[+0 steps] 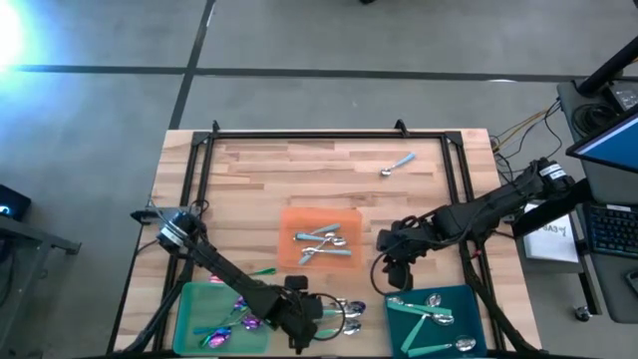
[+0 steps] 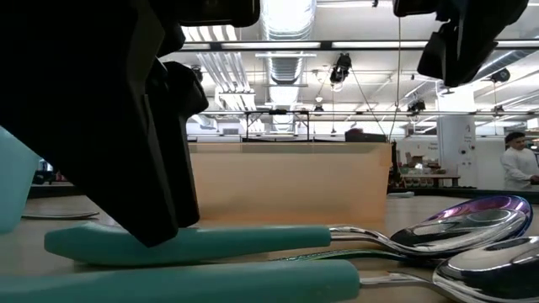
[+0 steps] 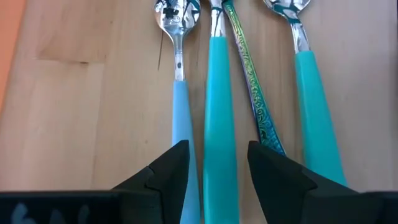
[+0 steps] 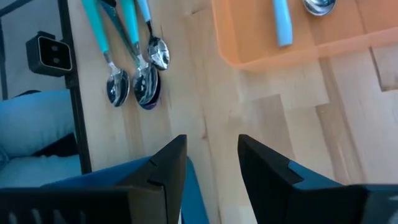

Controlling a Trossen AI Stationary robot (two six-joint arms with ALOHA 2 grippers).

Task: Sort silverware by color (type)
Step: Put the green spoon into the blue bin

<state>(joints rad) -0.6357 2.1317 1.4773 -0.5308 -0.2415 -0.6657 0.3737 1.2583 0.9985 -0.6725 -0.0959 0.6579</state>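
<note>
Teal-handled spoon (image 3: 219,112) lies between spread fingers of left gripper (image 3: 214,171), in loose row of spoons (image 1: 344,309) on bare wood; light-blue one (image 3: 180,118) just beside; step judged: pick lined up, not yet closed; next: descend, pinch teal handle alone, carry to teal tray (image 1: 469,296); right gripper (image 1: 399,276) hovers spread near orange tray (image 1: 351,214), empty.

Pale wood bench (image 1: 259,170) held orange tray (image 1: 321,218), green tray (image 1: 195,299) and teal tray (image 1: 469,299). Spoons (image 3: 217,93) had teal or light-blue handles; several handles were green or multicoloured, metallic.
</note>
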